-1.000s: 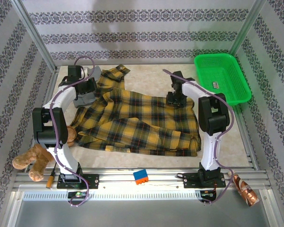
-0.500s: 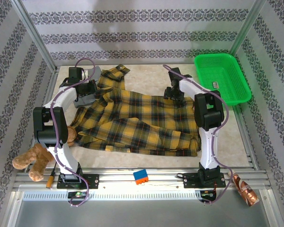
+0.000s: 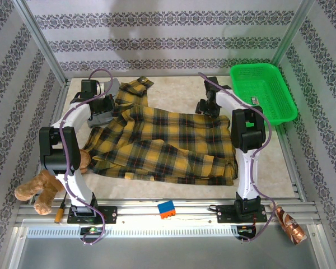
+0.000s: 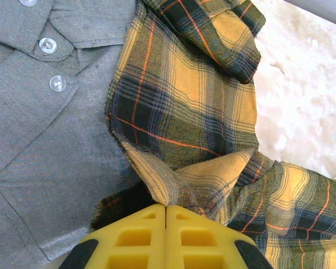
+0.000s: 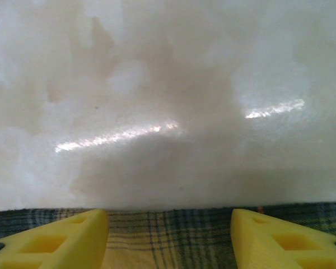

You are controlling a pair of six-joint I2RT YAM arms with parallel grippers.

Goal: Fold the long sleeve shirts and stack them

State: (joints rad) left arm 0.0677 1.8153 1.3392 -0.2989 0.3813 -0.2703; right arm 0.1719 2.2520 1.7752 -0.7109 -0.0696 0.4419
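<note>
The large yellow-and-black plaid flannel shirt (image 3: 168, 140) is lying spread across the middle of the pale counter (image 3: 173, 89), its far-left part overlapping the plain grey collared shirt (image 4: 39, 129) by the far-left corner, so a pull there is probably risking dragging the grey cloth along or slipping off the thin fold. The left arm's jaws are pinching shut on a flannel fold; the right arm's jaws are hanging wide open over the flannel's far edge, holding nothing.
</note>
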